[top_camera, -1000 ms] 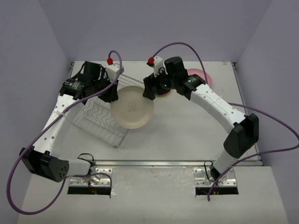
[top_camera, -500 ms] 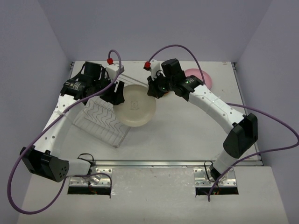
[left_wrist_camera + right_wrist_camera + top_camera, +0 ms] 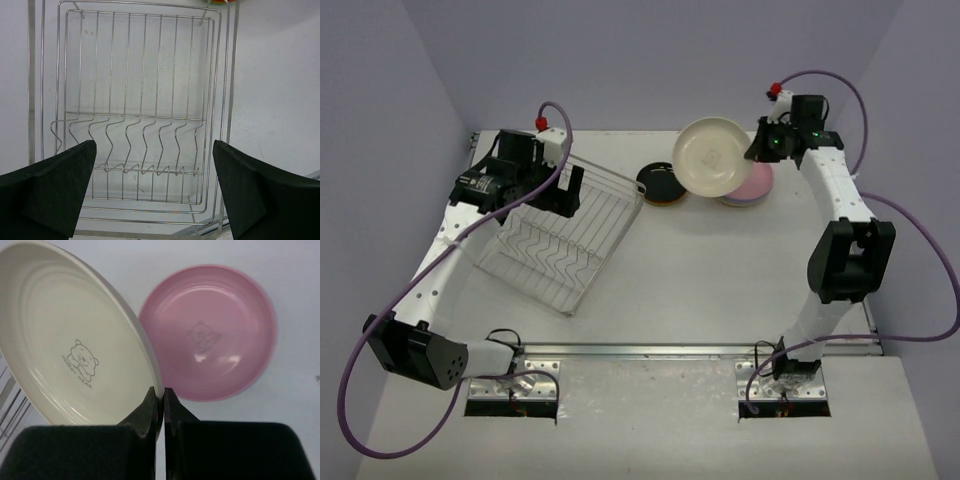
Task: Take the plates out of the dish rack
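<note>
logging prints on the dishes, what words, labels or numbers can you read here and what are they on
"SWEET BEAR": curved under a small bear drawing inside the cream plate, read from the right wrist view.
Pink plate: a faint bear mark at its middle; any wording there is too faint to read.
Top view: the cream plate's print is too small to read.
No other text, number or sign shows in any view.

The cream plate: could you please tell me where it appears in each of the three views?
Top external: the cream plate is upper right of centre, its right rim in the right claw.
Left wrist: not in it; only the dish rack shows.
Right wrist: the cream plate fills the left half, rim pinched at bottom centre.
Shared landmark: the pink plate, to its right in both.
</note>
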Motion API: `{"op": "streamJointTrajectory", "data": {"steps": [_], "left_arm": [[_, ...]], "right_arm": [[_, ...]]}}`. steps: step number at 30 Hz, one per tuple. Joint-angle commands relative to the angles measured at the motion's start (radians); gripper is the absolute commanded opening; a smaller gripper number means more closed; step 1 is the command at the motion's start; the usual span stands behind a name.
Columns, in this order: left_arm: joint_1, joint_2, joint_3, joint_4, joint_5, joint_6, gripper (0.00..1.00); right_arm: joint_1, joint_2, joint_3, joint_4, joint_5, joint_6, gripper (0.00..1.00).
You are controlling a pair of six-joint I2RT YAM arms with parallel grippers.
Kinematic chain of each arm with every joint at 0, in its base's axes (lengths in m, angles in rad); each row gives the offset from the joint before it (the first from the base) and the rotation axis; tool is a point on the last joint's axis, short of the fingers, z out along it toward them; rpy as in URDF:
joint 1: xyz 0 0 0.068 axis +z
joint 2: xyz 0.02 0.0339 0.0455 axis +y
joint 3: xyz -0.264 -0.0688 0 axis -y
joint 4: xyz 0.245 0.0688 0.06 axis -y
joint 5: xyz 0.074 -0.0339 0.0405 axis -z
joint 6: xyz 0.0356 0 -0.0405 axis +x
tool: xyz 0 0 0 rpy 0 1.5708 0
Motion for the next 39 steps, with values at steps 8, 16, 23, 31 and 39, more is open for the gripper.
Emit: {"op": "streamJointTrajectory", "data": {"steps": [8,16,23,31,39], "left_arm": [[0.014,0.030,0.014,0.060,-0.062,-0.030,1.00],[0.014,0.033,0.011,0.054,-0.061,-0.026,1.00],[0.014,0.032,0.009,0.051,-0.066,-0.022,1.00],[0.014,0.032,0.009,0.052,-0.076,-0.023,1.00],[0.017,0.011,0.004,0.058,-0.083,-0.023,1.00]], "right_arm": [[-0.242,0.263,0.229,-0.026,-0.064,0.176,0.00],[-0.242,0.392,0.338,-0.043,-0.062,0.216,0.00],[-0.242,0.430,0.346,-0.041,-0.035,0.193,0.00],[-0.242,0.434,0.314,-0.032,-0.056,0.183,0.52],[-0.221,0.327,0.327,-0.096,-0.092,0.136,0.99]]}}
